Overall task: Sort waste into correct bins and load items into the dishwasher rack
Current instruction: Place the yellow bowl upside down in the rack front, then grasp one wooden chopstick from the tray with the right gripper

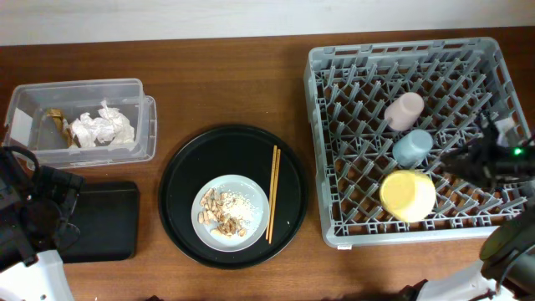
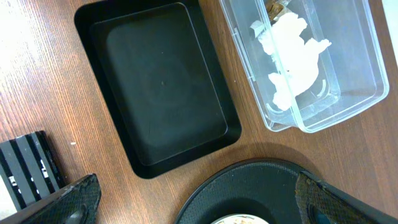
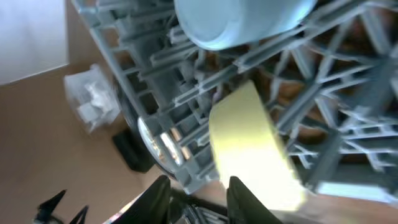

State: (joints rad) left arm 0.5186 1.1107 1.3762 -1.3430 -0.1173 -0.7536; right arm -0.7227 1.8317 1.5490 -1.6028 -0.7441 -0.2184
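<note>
At 3 o'clock on my table, the rack [image 1: 334, 58] already holds pink cup [image 1: 407, 110], blue cup [image 1: 413, 147] and yellow bowl [image 1: 408, 196]. Napkin [image 1: 102, 128] and wrapper [image 1: 57, 119] lie in the clear box [image 1: 148, 125] at 10. Plate [image 1: 256, 221], peanut shells [image 1: 224, 216] and chopsticks [image 1: 272, 205] are left at 6; the flat tray [image 1: 109, 217] is bare. My left gripper [image 2: 196, 186] gapes, empty. The right gripper [image 3: 196, 190], blurred, looks parted beside the bowl.
</note>
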